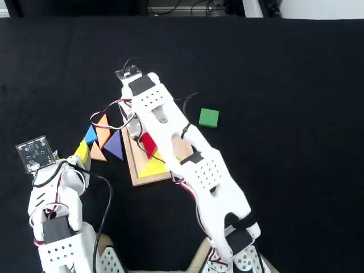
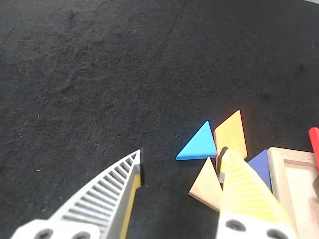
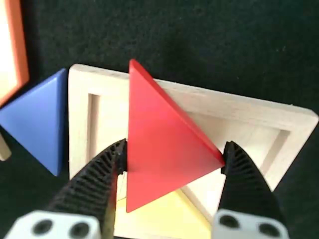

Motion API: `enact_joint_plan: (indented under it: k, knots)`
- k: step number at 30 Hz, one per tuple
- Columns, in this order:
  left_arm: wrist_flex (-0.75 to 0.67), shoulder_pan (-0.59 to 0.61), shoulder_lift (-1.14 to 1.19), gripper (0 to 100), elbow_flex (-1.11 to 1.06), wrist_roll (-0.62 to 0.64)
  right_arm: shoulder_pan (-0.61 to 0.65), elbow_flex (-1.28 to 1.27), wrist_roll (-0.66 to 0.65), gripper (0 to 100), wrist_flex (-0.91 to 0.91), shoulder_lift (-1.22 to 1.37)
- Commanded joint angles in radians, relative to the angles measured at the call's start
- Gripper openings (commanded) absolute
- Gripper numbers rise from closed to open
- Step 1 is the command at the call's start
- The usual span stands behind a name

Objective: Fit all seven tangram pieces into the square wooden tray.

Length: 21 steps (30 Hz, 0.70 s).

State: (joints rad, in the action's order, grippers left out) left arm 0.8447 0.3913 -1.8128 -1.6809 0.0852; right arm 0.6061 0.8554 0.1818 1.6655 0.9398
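The square wooden tray (image 1: pixel 136 170) (image 3: pixel 199 99) lies at the table's centre with a yellow triangle (image 1: pixel 153 166) (image 3: pixel 164 219) inside. My right gripper (image 1: pixel 142 136) (image 3: pixel 175 147) is shut on a large red triangle (image 1: pixel 148 142) (image 3: pixel 159 144), held tilted over the tray's left part. Left of the tray lie a dark blue triangle (image 1: pixel 114 146) (image 2: pixel 260 167), an orange parallelogram (image 1: pixel 103 129) (image 2: pixel 232 134), a light blue triangle (image 1: pixel 90 135) (image 2: pixel 198 145) and a tan triangle (image 1: pixel 98 153) (image 2: pixel 207 184). My left gripper (image 1: pixel 84 152) (image 2: pixel 182 152) is open just left of them, holding nothing.
A green square (image 1: pixel 209 118) sits alone on the black cloth to the right of the tray. The right arm stretches diagonally across the tray from the near right. Open cloth lies to the far left and far right.
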Motion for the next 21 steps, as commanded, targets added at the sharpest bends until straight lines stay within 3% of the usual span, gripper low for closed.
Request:
enact_joint_plan:
  k: [1, 7, 14, 21]
  knots:
    - [-0.017, 0.013, -0.003, 26, -0.012, 0.006, 0.035, 0.056, 0.051, 19.8, 0.003, -0.007]
    - [-0.018, 0.013, -0.003, 26, -0.012, 0.006, 0.110, 0.056, 0.071, 19.8, 0.023, -0.007]
    - [-0.018, 0.013, -0.003, 26, -0.012, 0.006, 0.068, 0.056, 0.089, 20.4, 0.023, -0.002]
    - [-0.018, 0.013, -0.003, 26, -0.012, 0.006, 0.072, 0.051, 0.089, 32.2, 0.038, -0.001]
